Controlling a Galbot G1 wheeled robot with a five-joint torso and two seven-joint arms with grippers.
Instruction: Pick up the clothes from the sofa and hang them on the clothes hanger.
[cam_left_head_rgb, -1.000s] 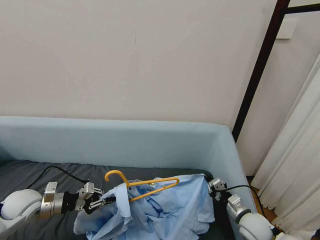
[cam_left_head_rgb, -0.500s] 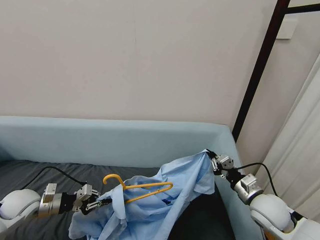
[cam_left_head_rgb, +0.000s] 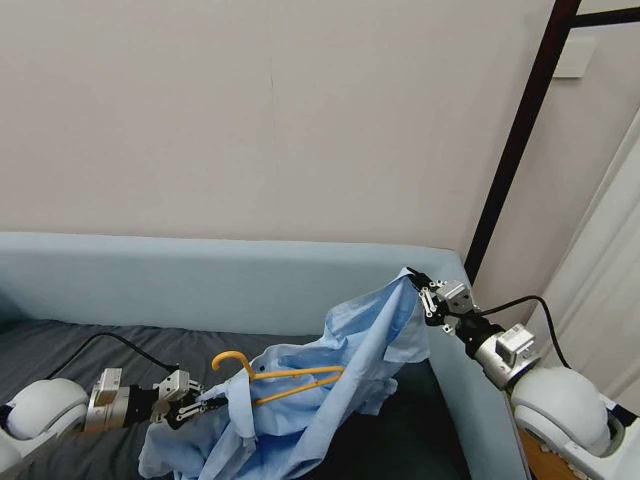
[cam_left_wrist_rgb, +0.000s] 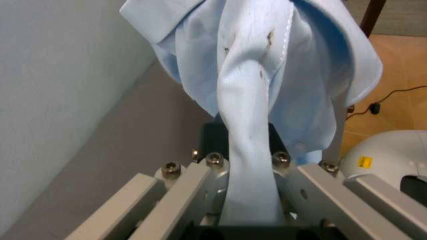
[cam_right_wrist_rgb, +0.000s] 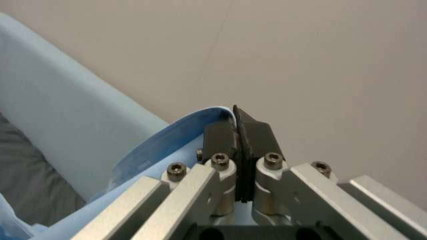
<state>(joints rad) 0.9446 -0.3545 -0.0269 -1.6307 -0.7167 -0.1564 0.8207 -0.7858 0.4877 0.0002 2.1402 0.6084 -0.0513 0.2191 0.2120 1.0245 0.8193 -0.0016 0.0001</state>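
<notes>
The light blue cotton shirt hangs stretched between both pincers over the dark grey seat of the pale blue upholstered sofa, at 6 o'clock in the head view. The left pincer, at 7 o'clock, is clamped on a twisted fold of the cloth. The right pincer, at 4 o'clock, pinches the shirt's edge higher up, level with the sofa back. A yellow hook-topped hanger sits caught in the fabric between them.
</notes>
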